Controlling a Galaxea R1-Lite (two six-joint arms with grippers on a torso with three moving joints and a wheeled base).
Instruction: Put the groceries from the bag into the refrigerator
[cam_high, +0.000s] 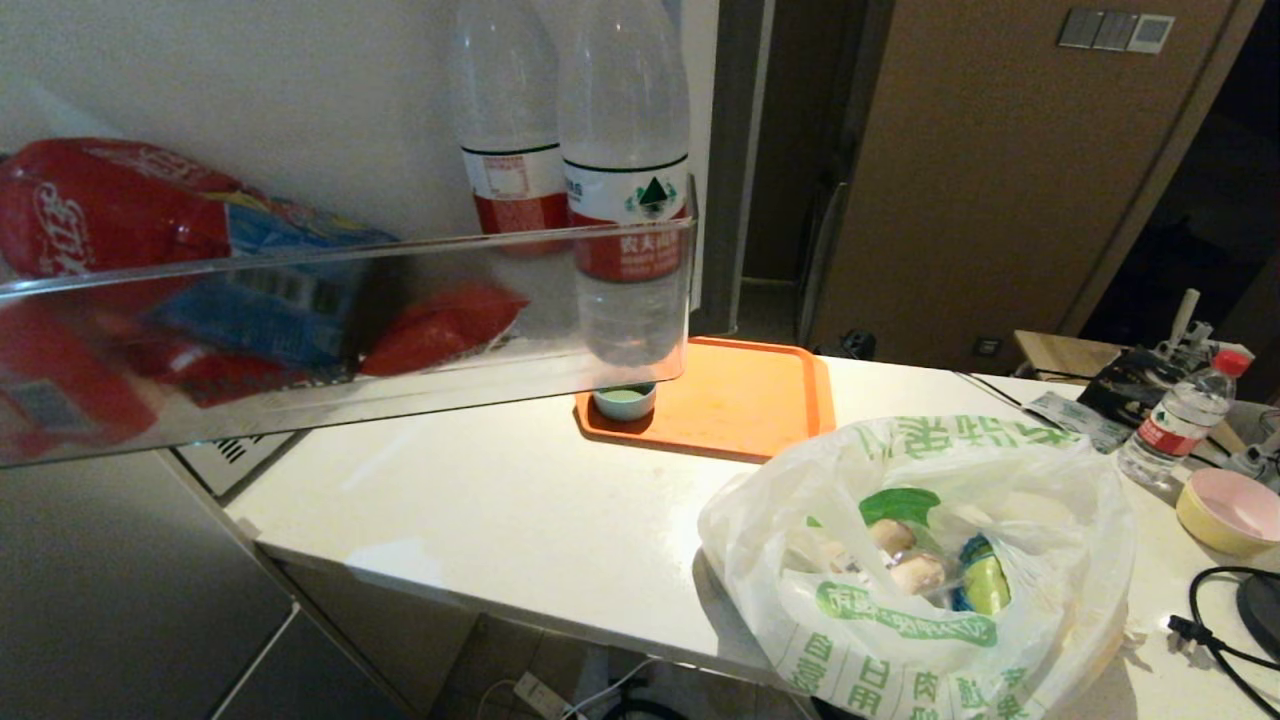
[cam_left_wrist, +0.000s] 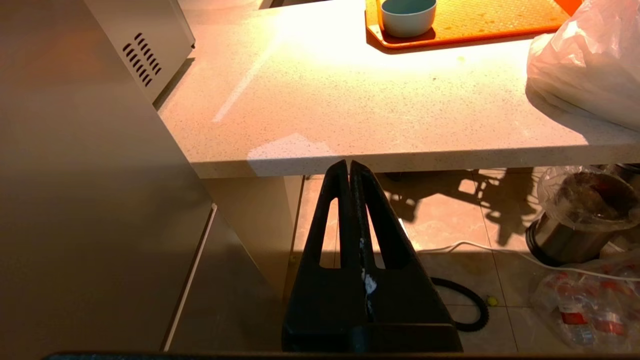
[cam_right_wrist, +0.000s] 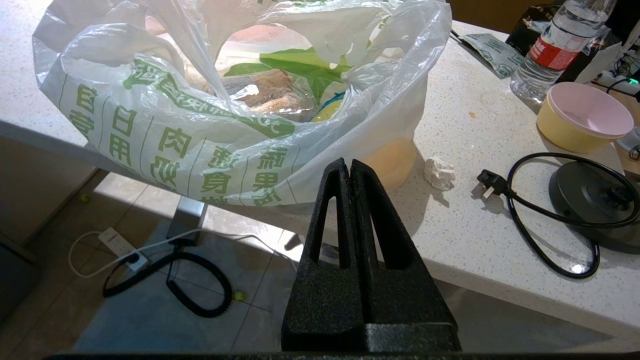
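From the head, we see the bag (cam_high: 915, 560) open on the table (cam_high: 480, 500), groceries (cam_high: 920, 565) inside, beside the fridge door shelf (cam_high: 340, 330) holding bottles (cam_high: 625, 180).

At our left wrist, the left gripper (cam_left_wrist: 348, 167) hangs below the table edge, fingers closed, empty.

At our right wrist, the right gripper (cam_right_wrist: 349, 167) sits just before the bag, fingers closed, empty. Reaching in closed, we risk shoving the overhanging bag off the edge.
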